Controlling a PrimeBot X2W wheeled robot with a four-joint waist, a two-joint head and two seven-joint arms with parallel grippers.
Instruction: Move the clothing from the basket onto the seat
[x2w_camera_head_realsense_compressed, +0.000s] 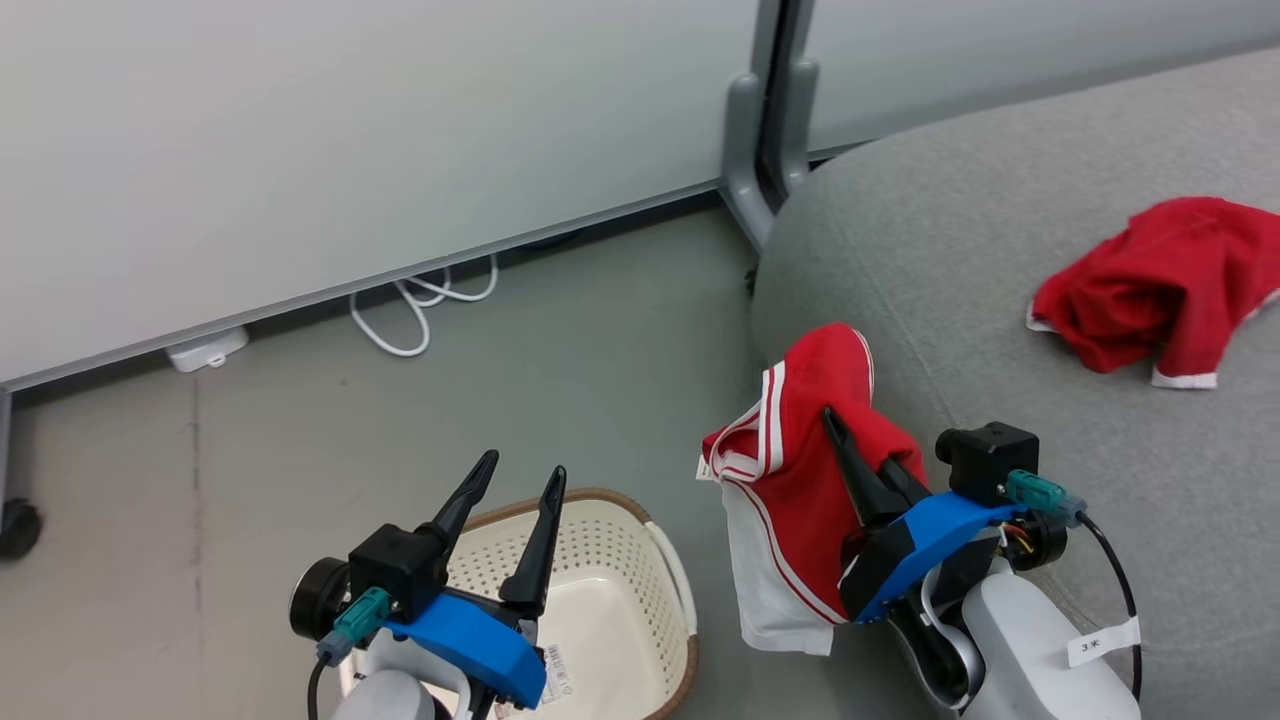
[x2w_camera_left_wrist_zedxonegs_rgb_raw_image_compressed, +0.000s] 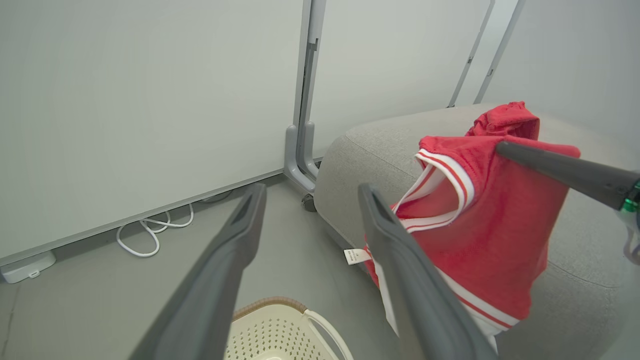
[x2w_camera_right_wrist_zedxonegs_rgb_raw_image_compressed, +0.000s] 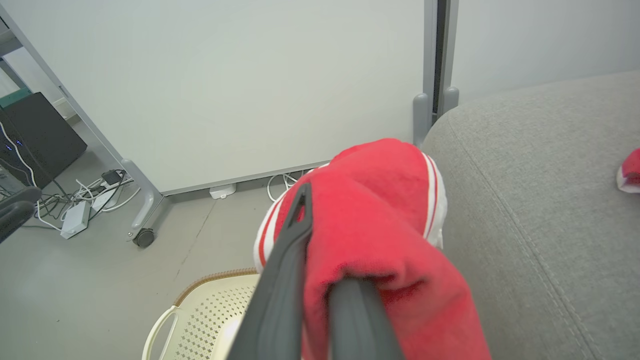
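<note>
My right fingers (x2w_camera_head_realsense_compressed: 855, 470) were shut on one red garment (x2w_camera_head_realsense_compressed: 790, 480), hanging it at the near-left edge of the seat (x2w_camera_head_realsense_compressed: 1000, 330), right of the basket (x2w_camera_head_realsense_compressed: 610, 560). My left fingers (x2w_camera_head_realsense_compressed: 540, 545) stood wide open, empty, above the basket. The other garment (x2w_camera_head_realsense_compressed: 1160, 280) lay far right on the seat.

- Head view looks steeply down on floor (x2w_camera_head_realsense_compressed: 500, 350), basket (x2w_camera_head_realsense_compressed: 600, 560), seat (x2w_camera_head_realsense_compressed: 1000, 250).
- Left wrist view, low over basket, faces wall (x2w_camera_left_wrist_zedxonegs_rgb_raw_image_compressed: 150, 100).
- Right wrist view, close behind garment (x2w_camera_right_wrist_zedxonegs_rgb_raw_image_compressed: 380, 225), shares basket and seat.
</note>
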